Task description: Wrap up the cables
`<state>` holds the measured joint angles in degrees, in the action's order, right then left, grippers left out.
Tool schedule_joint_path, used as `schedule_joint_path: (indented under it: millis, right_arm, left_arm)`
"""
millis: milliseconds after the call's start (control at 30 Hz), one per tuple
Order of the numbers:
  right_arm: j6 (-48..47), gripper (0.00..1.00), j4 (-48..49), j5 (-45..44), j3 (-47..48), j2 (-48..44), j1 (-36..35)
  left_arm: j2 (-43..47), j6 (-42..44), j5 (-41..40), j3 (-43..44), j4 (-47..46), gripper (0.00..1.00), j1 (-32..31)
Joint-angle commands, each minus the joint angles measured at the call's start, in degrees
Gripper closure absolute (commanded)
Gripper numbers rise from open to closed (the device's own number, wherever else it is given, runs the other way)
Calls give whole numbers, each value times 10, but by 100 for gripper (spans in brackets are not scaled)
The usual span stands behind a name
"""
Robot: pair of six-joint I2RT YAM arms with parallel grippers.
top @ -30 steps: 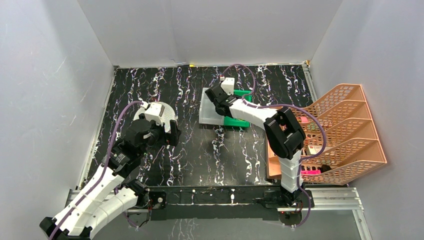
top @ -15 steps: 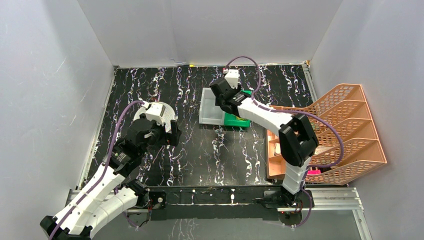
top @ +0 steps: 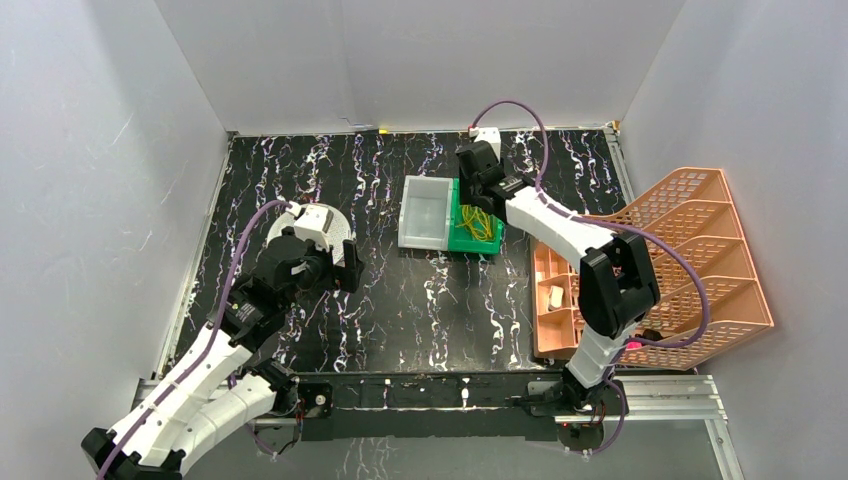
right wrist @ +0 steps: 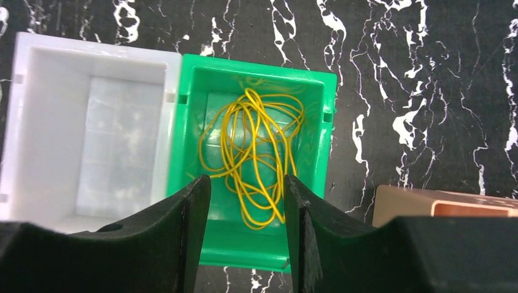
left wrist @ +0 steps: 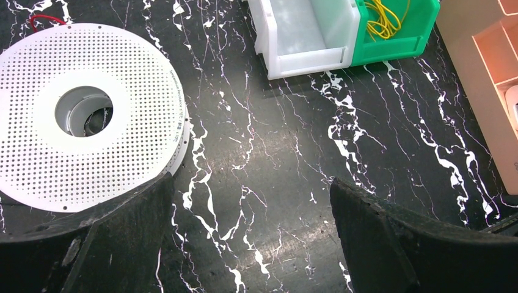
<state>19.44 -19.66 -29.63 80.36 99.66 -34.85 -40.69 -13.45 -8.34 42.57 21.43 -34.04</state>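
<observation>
Fingers (right wrist: 183, 244) of the right gripper (right wrist: 247, 183): spread, pinching nothing, hanging over the green bin (right wrist: 183, 152).

Cables (right wrist: 256, 152): one loose tangle of thin yellow loops on that bin's floor, showing in the gap between the two fingertips. Strand count cannot be told, nor whether the tips touch the loops.

White bin (right wrist: 91, 58): one, set against the green bin's left wall.

Left gripper (left wrist: 250, 183): fingers spread wide, pinching nothing, over the black marbled table (left wrist: 275, 152).

Spool (left wrist: 122, 122): one, white, perforated, lying flat just beside the left finger, well apart from the cables.

View differences:
- The left wrist view alone shows the spool's open hub and a bit of red wire (left wrist: 43, 21) at its far rim; from overhead the left arm covers most of the spool.
- The right wrist view best resolves the separate loops; overhead they read as a yellow smudge.
- The overhead view alone shows both arms, their purple cords (top: 520, 110) and the whole orange rack (top: 700, 250) at the table's right edge; the wrist views catch only a corner of it.

Count: two bins, one spool, one rack, two grippers.
</observation>
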Motion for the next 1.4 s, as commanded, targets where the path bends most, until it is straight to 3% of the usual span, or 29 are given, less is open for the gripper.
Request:
schedule_joint_path:
  millis: [0, 767, 1100, 1167, 1267, 1367]
  right_arm:
    - [-24, 46, 0, 68, 1, 24, 16]
    - [20, 56, 1, 79, 33, 123, 48]
    - [29, 65, -3, 87, 49, 148, 52]
    - [30, 69, -3, 87, 49, 149, 53]
    - [31, 86, -4, 87, 48, 148, 53]
    - [33, 93, -3, 84, 47, 138, 53]
  left_arm:
    - [-2, 6, 6, -4, -7, 2, -2]
    - [-8, 8, 5, -4, -9, 2, -2]
    - [-4, 8, 4, -4, -7, 2, -2]
    - [-2, 8, 3, -5, -7, 2, -2]
    - [1, 8, 2, -5, -7, 2, -2]
    - [0, 8, 3, -5, -7, 2, -2]
